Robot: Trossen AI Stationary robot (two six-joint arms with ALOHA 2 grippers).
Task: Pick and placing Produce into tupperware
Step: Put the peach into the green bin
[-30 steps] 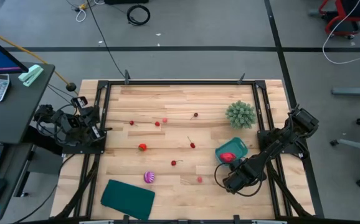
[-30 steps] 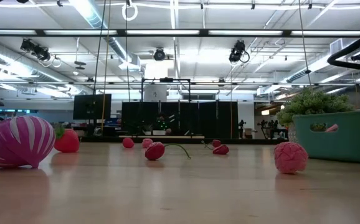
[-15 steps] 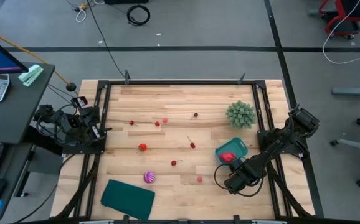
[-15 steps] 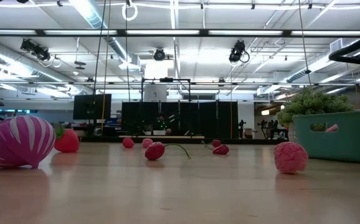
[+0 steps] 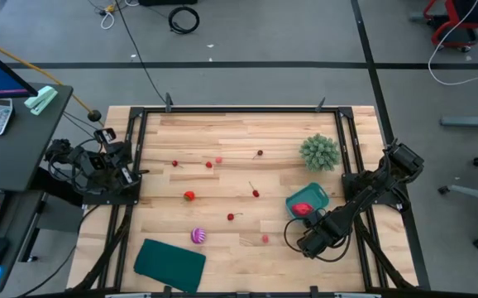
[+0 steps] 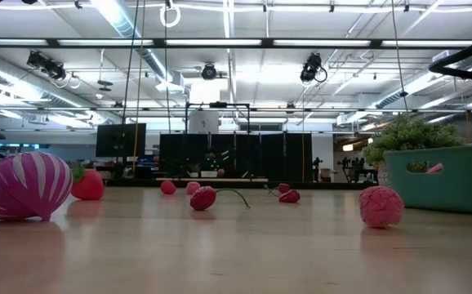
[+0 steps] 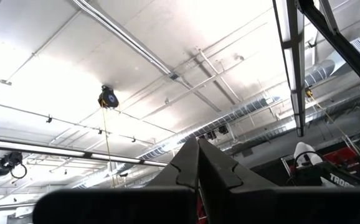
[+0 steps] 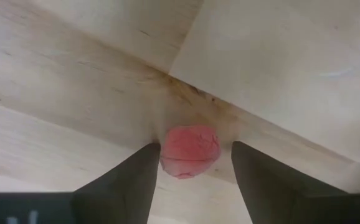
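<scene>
My right gripper (image 5: 303,242) (image 8: 195,145) hangs open over the table's near right part. Between its fingers the right wrist view shows a pink-red fruit (image 8: 191,154) (image 5: 265,238) (image 6: 380,206) lying on the wood; that fruit is out of the low view. The teal tub (image 5: 307,201) (image 6: 444,175) holds a red fruit (image 5: 303,209). A striped ball (image 5: 198,235) (image 6: 20,184), a red fruit (image 5: 189,196) and small red pieces (image 5: 231,217) lie scattered on the table. My left gripper (image 7: 198,152) is shut, parked at the table's left edge, pointing at the ceiling.
A green bushy clump (image 5: 319,152) stands beyond the tub. A flat dark teal sheet (image 5: 169,263) lies at the near left. Black frame rails (image 5: 239,108) run along the table's edges. Bare wood lies between the scattered pieces.
</scene>
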